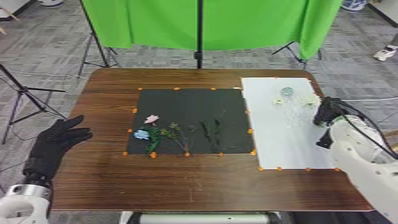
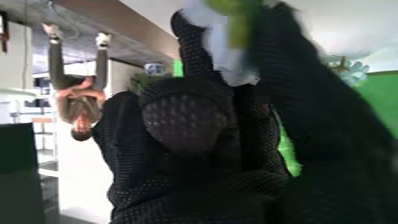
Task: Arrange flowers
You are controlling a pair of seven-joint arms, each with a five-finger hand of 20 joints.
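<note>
On the white sheet's right edge is my right hand [image 1: 328, 114], beside a pale flower [image 1: 311, 100]. In the right wrist view the hand [image 2: 191, 120] pinches a white and yellow flower [image 2: 222, 42] between thumb and fingers. A faint clear vase [image 1: 294, 117] is on the white sheet, with a blue-green flower [image 1: 287, 91] and a cream flower [image 1: 278, 101] at its far end. On the black mat lie a pink flower [image 1: 152, 119], a blue flower [image 1: 141, 134] and leafy green stems [image 1: 212, 132]. Left of the mat, my left hand [image 1: 59, 141] is open.
The black mat [image 1: 191, 102] and white sheet [image 1: 306, 155] are fixed by small orange tabs to the brown table [image 1: 178, 185]. Beyond the table's far edge stand a green cloth [image 1: 249, 25] and dark tripod legs.
</note>
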